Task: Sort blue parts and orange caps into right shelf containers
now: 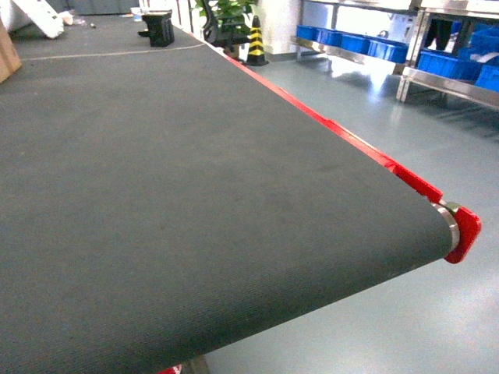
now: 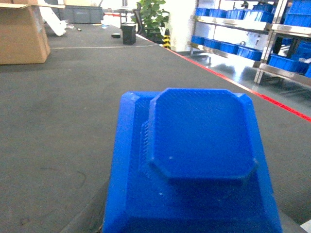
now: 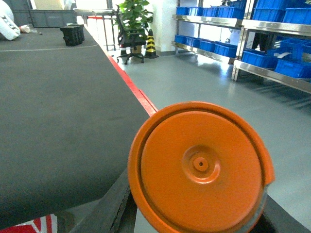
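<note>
An orange cap (image 3: 200, 167) fills the foreground beside the dark belt (image 3: 53, 107), blue containers (image 3: 265, 58) on the far shelf (image 3: 214, 22).

Neither arm shows up in the head view at all, and in the wrist views each hand is basically hidden behind what fills the frame, a blue part (image 2: 194, 160) on the left and an orange cap (image 3: 199, 167) on the right, so finger position isn't visible.

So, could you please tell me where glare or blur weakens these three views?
Head view: distant shelf looks soft, window glare on the floor beside it. Left wrist view: blue part fills the frame, backlit shelving washed out. Right wrist view: orange cap sharp, background bright.
</note>
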`<state>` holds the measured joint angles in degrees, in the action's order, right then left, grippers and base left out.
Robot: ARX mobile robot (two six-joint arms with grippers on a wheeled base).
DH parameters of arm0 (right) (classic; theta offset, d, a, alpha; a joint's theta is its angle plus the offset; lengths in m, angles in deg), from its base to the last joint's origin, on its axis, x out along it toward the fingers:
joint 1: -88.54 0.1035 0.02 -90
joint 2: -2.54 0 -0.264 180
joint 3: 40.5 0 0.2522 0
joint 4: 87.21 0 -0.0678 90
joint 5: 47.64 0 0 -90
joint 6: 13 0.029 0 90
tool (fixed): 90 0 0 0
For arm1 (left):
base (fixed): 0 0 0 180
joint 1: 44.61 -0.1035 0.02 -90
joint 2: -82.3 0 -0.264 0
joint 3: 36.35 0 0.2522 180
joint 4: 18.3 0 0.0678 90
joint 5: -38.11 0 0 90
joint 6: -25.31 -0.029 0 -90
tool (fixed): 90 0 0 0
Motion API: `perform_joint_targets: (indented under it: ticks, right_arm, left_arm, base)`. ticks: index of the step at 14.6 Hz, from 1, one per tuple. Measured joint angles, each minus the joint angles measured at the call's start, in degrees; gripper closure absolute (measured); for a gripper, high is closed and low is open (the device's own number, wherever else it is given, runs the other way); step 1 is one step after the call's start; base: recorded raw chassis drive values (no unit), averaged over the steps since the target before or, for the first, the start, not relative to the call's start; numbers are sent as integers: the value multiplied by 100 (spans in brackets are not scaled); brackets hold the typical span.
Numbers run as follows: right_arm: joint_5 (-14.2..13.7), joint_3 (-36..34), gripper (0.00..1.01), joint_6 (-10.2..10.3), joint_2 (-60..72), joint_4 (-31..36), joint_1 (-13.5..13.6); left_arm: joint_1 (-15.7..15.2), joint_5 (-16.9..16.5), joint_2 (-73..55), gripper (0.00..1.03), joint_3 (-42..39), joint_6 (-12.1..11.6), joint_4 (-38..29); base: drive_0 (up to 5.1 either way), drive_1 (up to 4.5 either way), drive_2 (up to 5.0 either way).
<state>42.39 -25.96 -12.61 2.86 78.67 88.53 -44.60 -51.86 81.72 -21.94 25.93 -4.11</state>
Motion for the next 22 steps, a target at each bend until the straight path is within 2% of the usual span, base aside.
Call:
perform_joint_targets:
  ticks: [22]
  right_arm:
    - [0, 0, 57, 0, 0, 0, 0]
  left_arm:
    - [0, 0, 0, 61, 0, 0, -2]
  base:
    - [-161, -161, -161]
